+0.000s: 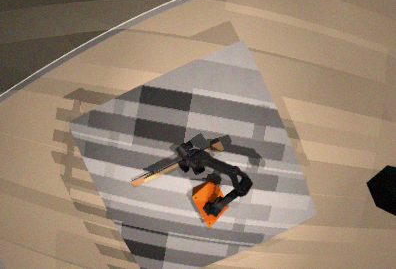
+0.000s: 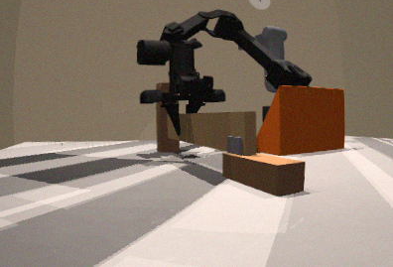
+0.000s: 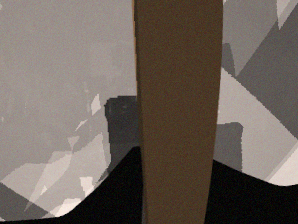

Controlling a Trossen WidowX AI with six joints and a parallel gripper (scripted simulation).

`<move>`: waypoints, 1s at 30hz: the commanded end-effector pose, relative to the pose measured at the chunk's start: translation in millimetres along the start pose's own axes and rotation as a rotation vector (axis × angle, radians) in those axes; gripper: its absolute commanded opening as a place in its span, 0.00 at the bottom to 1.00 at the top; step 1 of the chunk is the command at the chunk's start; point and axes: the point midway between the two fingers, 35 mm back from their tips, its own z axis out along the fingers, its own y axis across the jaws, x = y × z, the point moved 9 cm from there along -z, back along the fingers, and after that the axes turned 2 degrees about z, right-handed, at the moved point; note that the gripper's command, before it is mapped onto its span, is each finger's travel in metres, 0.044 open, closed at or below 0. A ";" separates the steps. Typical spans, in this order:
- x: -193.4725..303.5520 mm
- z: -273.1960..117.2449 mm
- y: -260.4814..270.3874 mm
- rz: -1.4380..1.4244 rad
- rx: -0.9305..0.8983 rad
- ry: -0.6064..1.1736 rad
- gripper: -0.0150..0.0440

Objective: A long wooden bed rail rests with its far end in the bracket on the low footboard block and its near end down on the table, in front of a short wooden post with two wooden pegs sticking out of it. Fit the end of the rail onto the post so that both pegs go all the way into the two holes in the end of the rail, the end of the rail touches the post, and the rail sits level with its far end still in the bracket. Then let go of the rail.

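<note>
the gripper [image 2: 183, 111] is closed on the rail [image 2: 218, 131], its fingers pinching the rail's two long sides from above, close to the post end. in the wrist view the rail [image 3: 178, 116] fills the middle from 12 to 6 o'clock, so its long axis lies square across the gripper's closing line.

in the top view the gripper [image 1: 183, 159] sits at about the middle of the rail [image 1: 150, 175], which lies on a slant: one end points toward 8 o'clock, where the footboard block should be, and the other toward 2 o'clock, where the post [image 1: 218, 145] stands. the arm's orange base [image 1: 202, 197] is at 5 o'clock from the gripper.

in the exterior view the post [image 2: 166, 120] stands at the rail's left end, and the footboard block [image 2: 263, 171] lies on the desk [image 2: 99, 204] to the right, with a small grey bracket [image 2: 234, 145] on top. the gripper hides the joint, so whether the rail end touches the post, or the pegs are in, cannot be told.

the coming move likely turns on this: the post lies straight along the rail's long axis, at 2 o'clock, so any last push should run along that line, with the rail kept level.
</note>
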 end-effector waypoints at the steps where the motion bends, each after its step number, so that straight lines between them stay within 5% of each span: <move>1: 3.0 -3.0 -0.2 0.001 0.009 0.001 0.25; 30: 11.9 -4.1 -0.4 0.001 0.009 0.001 0.25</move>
